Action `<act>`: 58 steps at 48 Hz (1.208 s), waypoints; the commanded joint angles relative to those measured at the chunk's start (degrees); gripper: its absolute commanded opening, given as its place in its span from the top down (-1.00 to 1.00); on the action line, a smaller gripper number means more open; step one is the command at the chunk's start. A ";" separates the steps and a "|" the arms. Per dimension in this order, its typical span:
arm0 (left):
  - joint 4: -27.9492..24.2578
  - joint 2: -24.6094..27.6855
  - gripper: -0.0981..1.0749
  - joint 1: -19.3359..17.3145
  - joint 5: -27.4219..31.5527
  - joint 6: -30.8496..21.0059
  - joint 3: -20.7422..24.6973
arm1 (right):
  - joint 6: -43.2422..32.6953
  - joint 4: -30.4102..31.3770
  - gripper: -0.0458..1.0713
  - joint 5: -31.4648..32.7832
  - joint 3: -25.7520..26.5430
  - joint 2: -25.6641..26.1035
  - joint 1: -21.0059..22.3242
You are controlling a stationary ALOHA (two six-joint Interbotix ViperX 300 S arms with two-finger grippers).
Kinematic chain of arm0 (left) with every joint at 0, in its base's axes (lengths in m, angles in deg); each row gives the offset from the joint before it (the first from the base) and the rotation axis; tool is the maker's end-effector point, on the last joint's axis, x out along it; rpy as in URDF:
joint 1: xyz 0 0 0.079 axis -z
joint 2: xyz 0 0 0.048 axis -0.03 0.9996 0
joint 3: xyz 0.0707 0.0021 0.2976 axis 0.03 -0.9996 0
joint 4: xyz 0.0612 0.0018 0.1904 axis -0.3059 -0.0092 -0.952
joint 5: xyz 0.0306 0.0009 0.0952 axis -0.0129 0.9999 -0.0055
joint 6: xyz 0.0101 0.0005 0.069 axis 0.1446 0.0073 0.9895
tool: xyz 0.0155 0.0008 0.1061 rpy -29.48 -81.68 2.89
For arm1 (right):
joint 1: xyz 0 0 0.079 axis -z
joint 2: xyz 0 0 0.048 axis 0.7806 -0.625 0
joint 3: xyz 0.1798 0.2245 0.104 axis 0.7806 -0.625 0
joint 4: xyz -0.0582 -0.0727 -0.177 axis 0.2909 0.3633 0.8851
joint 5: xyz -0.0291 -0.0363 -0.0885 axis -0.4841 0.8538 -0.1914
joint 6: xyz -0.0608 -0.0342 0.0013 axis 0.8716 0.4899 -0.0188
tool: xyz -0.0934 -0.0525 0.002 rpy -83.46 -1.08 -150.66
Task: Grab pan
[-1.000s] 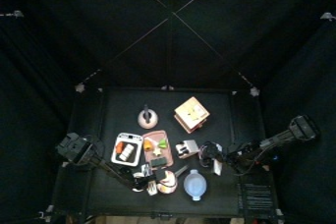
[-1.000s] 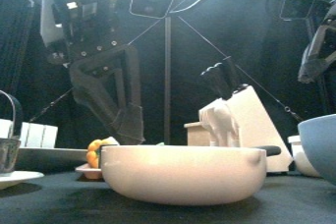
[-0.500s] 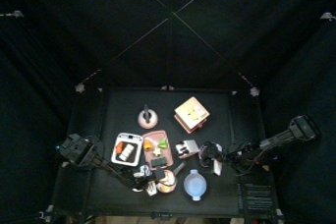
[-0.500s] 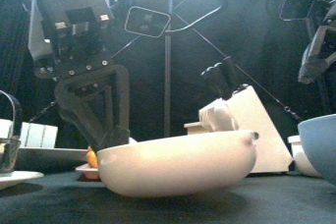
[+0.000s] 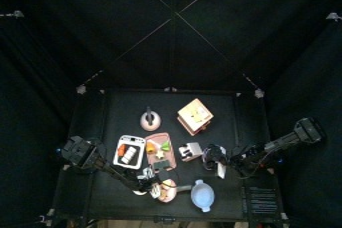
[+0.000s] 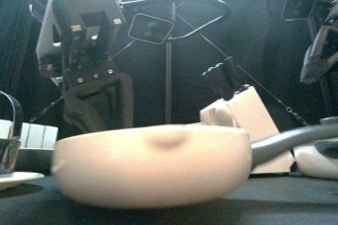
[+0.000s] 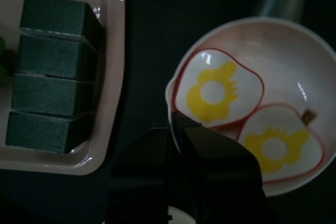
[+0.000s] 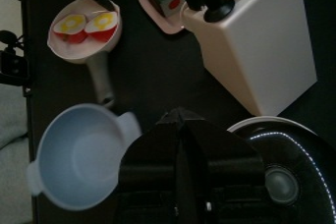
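One pan (image 5: 202, 196) points its stub handle rearward.

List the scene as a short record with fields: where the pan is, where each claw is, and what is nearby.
pan: pale pink, lies on the table near its front edge, nothing grips it yet
left claw: closing on the rim of the pan
right claw: beside the pan, apart from it
in the pan: two toy apple halves, next to a tray of dark blocks
knife block: white, behind the pan
task state: pan not yet grasped
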 commanded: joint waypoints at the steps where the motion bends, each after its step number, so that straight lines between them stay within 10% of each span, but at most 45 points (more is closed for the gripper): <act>1: 0.09 -0.62 0.16 -0.18 0.09 0.09 0.79 | -0.09 -0.18 0.13 -0.35 0.62 0.09 0.26; 58: 0.35 -7.29 0.29 -1.85 6.06 0.62 2.37 | -0.09 -0.18 0.13 -0.35 0.09 0.00 0.88</act>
